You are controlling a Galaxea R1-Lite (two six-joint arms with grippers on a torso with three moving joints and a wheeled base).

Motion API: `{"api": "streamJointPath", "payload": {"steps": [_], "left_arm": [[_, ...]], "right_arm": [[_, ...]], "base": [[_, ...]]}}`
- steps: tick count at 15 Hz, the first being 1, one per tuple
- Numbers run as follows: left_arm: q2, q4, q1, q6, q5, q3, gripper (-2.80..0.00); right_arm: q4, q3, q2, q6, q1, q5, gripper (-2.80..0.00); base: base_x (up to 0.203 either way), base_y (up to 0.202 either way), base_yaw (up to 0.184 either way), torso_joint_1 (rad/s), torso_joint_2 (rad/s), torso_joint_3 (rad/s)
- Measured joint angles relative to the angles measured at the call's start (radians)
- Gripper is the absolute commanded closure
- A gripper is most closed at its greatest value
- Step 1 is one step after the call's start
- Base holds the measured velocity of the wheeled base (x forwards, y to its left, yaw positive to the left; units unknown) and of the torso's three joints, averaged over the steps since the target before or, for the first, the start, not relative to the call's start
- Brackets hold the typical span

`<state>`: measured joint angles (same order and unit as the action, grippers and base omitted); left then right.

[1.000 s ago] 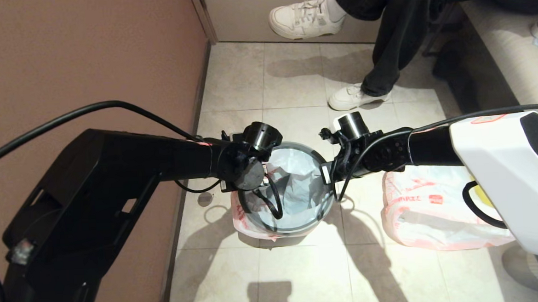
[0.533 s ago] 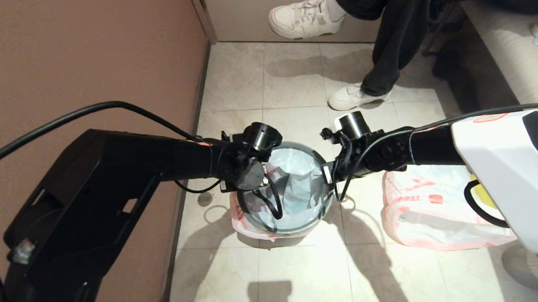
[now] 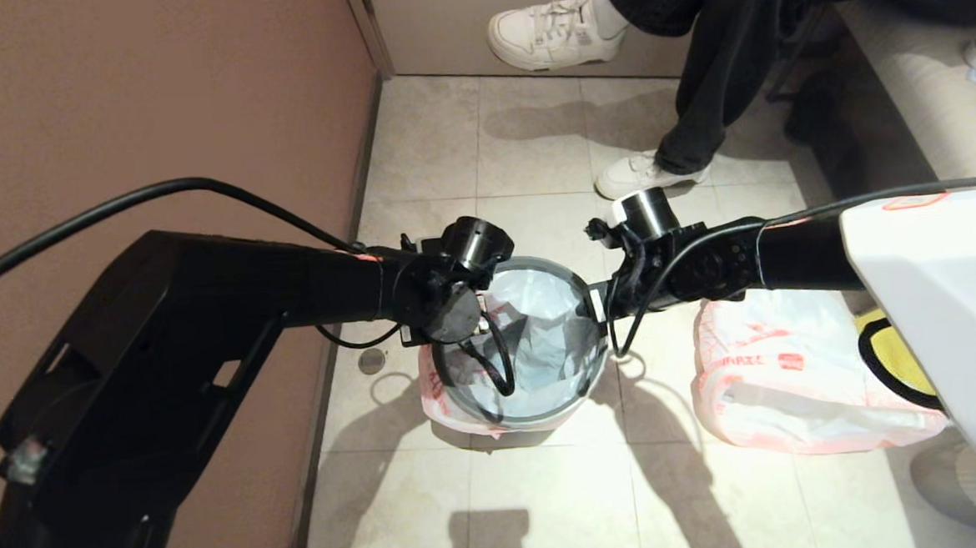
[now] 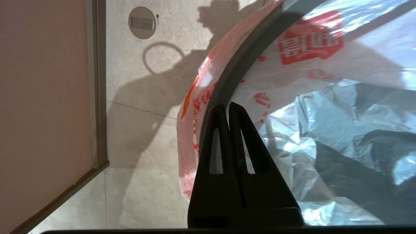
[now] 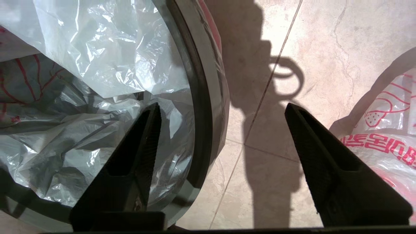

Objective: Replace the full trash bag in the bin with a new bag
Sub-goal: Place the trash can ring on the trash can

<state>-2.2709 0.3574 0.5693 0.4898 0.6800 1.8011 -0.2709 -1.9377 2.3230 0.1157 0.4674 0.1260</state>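
Observation:
The bin stands on the floor tiles with its grey ring on top. The new bag lines the inside, crumpled, and its pink hem hangs outside on the left. My left gripper is shut, tips against the ring where the bag folds over it; whether it pinches film I cannot tell. My right gripper is open astride the right rim, one finger over the bag, the other over the floor, holding nothing. The full trash bag lies on the floor to the right.
A brown wall runs close along the left, with a round floor drain beside it. A seated person's legs and white shoes are just beyond the bin. A bench stands at the far right.
My right gripper has opened from shut and let go of the bin's rim, and its wrist has drifted a little away from me. The left arm has barely moved.

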Motion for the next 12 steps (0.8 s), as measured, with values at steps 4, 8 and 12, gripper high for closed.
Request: {"api": "streamJointPath", "payload": {"steps": [4, 8, 12], "left_arm": [[0.033, -0.003, 0.014, 0.022, 0.0, 0.001, 0.0], [0.051, -0.005, 0.03, 0.034, -0.001, 0.006, 0.0], [0.052, -0.002, 0.023, 0.031, -0.001, 0.006, 0.0]], "right_arm": [[-0.002, 0.002, -0.014, 0.002, 0.0, -0.001, -2.8], [0.0, 0.04, -0.042, 0.008, -0.008, -0.002, 0.0], [0.004, 0.058, -0.06, 0.011, -0.015, -0.003, 0.0]], "base": [[0.0, 0.0, 0.0, 0.0, 0.0, 0.0], [0.0, 0.0, 0.0, 0.0, 0.0, 0.0], [0.0, 0.0, 0.0, 0.0, 0.0, 0.0]]}}
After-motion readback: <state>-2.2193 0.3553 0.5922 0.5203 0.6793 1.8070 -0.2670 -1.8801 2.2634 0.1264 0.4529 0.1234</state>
